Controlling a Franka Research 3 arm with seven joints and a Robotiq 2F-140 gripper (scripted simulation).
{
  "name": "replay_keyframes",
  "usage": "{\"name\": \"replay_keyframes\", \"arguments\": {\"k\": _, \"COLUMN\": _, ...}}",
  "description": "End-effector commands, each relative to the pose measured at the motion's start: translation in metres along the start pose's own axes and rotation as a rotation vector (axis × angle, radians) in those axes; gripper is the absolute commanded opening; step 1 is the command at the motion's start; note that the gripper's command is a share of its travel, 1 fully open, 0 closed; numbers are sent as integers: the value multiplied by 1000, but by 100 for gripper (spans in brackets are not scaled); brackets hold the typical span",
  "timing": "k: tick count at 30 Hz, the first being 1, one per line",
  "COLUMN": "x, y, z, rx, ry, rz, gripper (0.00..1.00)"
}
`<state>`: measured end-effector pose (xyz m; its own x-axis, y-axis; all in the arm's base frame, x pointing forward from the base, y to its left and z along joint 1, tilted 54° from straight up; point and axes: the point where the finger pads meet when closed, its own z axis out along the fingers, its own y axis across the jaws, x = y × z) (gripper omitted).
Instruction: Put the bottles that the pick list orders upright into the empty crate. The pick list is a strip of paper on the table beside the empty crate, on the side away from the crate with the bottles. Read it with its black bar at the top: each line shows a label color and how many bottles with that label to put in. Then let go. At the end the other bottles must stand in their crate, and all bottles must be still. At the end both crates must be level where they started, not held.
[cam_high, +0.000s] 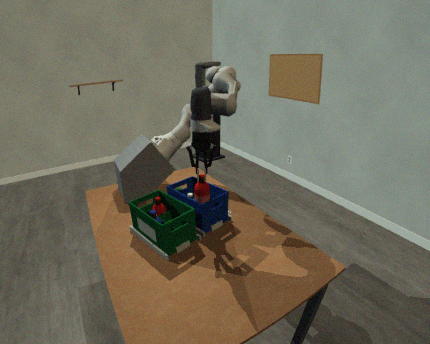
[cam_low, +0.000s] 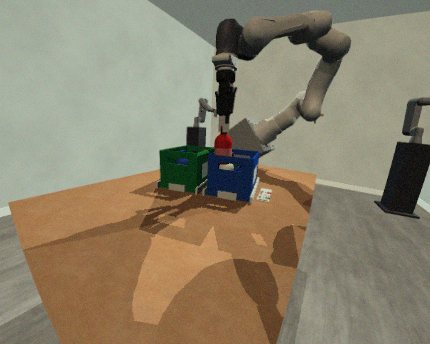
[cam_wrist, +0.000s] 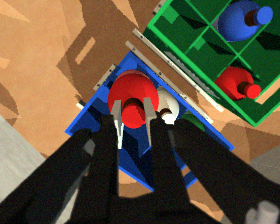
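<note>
My gripper (cam_high: 201, 174) (cam_low: 224, 125) (cam_wrist: 133, 109) is shut on the neck of a red bottle (cam_high: 201, 191) (cam_low: 223, 144) (cam_wrist: 132, 90). The bottle is upright, its lower part inside a corner cell of the blue crate (cam_high: 212, 218) (cam_low: 232, 186) (cam_wrist: 70, 131), its shoulder above the rim; its base is hidden. A white bottle (cam_wrist: 167, 102) and a green bottle (cam_wrist: 194, 121) stand lower in this crate. The green crate (cam_high: 177, 241) (cam_low: 175, 175) holds a blue bottle (cam_wrist: 237, 21) and another red bottle (cam_wrist: 234, 82) (cam_high: 159, 207). The pick list (cam_low: 264, 195) lies beside the blue crate, too small to read.
Both crates sit close side by side on the wooden table (cam_high: 165, 300) (cam_low: 100, 300), with pale rails (cam_wrist: 175, 70) between them. A large grey block (cam_high: 142, 170) stands behind the crates near the arm's base.
</note>
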<state>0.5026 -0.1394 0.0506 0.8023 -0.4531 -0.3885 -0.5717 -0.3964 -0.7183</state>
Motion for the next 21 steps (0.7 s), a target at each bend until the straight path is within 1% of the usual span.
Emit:
{"name": "replay_keyframes", "arguments": {"k": 1, "x": 5, "y": 1, "z": -1, "rx": -2, "ry": 18, "rz": -5, "gripper": 0}}
{"name": "replay_keyframes", "arguments": {"k": 21, "x": 6, "y": 1, "z": 15, "rx": -2, "ry": 18, "rz": -5, "gripper": 0}}
